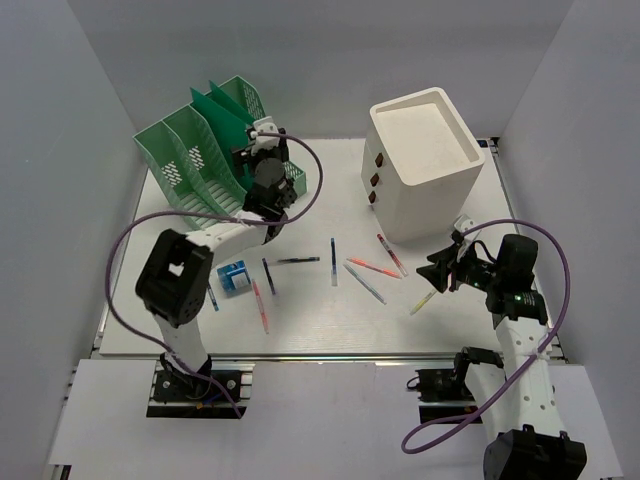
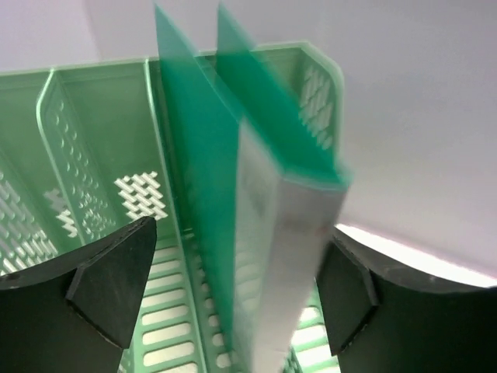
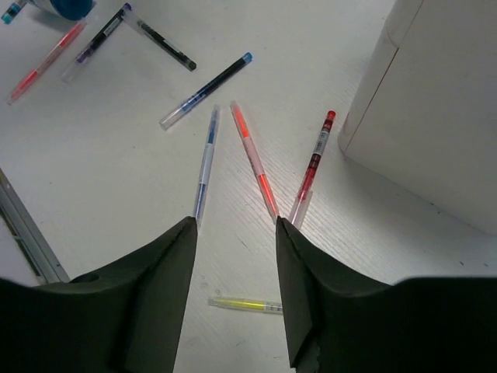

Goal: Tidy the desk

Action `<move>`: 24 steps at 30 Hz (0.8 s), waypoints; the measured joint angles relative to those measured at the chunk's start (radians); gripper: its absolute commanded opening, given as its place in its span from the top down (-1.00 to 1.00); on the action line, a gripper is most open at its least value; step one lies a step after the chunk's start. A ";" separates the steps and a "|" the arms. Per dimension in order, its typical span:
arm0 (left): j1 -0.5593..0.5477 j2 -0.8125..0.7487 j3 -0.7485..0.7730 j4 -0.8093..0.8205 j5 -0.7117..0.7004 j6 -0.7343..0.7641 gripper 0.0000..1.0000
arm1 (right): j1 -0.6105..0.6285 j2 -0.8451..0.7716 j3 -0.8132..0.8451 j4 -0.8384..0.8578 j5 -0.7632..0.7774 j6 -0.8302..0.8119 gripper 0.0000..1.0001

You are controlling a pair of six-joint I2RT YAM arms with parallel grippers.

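Our left jaws stand wide around a green folder [image 2: 268, 233] in the rack [image 2: 93, 148] left of the drawer box [image 1: 425, 160]. Beside the box, our right jaws gape over pens [image 3: 203, 165].

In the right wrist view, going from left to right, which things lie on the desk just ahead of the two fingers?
blue pen → orange pen → red pen → white drawer box. The yellow pen and the farther pens overlap these sideways, so they are left out.
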 measured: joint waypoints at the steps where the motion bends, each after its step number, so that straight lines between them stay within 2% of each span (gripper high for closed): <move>1: -0.003 -0.044 0.000 -0.066 0.018 -0.039 -0.71 | 0.000 -0.002 0.000 0.000 0.000 0.000 -0.11; 2: -0.006 -0.084 0.001 -0.133 0.038 -0.072 -0.49 | 0.000 -0.004 0.000 0.000 0.001 -0.001 -0.16; 4: -0.007 -0.171 0.006 -0.267 0.095 -0.156 -0.29 | 0.000 -0.006 0.000 0.000 0.001 0.004 -0.18; 5: -0.008 -0.212 0.007 -0.329 0.133 -0.196 -0.06 | 0.000 -0.006 0.000 0.000 0.001 0.006 -0.22; 8: -0.009 -0.328 0.007 -0.504 0.282 -0.285 0.17 | 0.000 -0.006 0.003 -0.003 0.007 0.014 -0.25; 9: -0.008 -0.359 0.006 -0.549 0.337 -0.306 0.18 | 0.000 -0.006 0.005 -0.005 0.011 0.016 -0.26; 11: -0.007 -0.419 0.006 -0.635 0.465 -0.338 0.09 | 0.000 -0.006 0.019 -0.013 0.025 0.019 -0.35; 12: -0.007 -0.439 0.006 -0.668 0.527 -0.351 -0.11 | 0.000 -0.006 0.027 -0.016 0.031 0.021 -0.36; 13: -0.007 -0.455 0.008 -0.705 0.596 -0.359 -0.20 | 0.000 -0.005 0.038 -0.022 0.039 0.023 -0.38; 14: -0.008 -0.467 0.008 -0.741 0.666 -0.369 -0.27 | 0.000 -0.003 0.049 -0.026 0.046 0.025 -0.51; 15: -0.008 -0.470 0.012 -0.775 0.744 -0.378 -0.45 | 0.000 0.003 0.063 -0.029 0.054 0.030 -0.53; 17: -0.007 -0.457 0.026 -0.832 0.892 -0.393 -0.59 | 0.000 0.021 0.095 -0.036 0.064 0.046 -0.57; 18: -0.007 -0.441 0.034 -0.855 0.966 -0.401 -0.75 | 0.000 0.037 0.116 -0.038 0.069 0.053 -0.60; 19: -0.008 -0.419 0.047 -0.880 1.043 -0.406 -0.83 | 0.000 0.052 0.134 -0.039 0.073 0.065 -0.60; 21: -0.007 -0.356 0.083 -0.909 1.161 -0.426 -0.89 | 0.000 0.089 0.161 -0.037 0.080 0.089 -0.56; 24: -0.005 -0.232 0.159 -0.933 1.305 -0.453 -0.85 | 0.000 0.127 0.168 -0.032 0.080 0.121 -0.39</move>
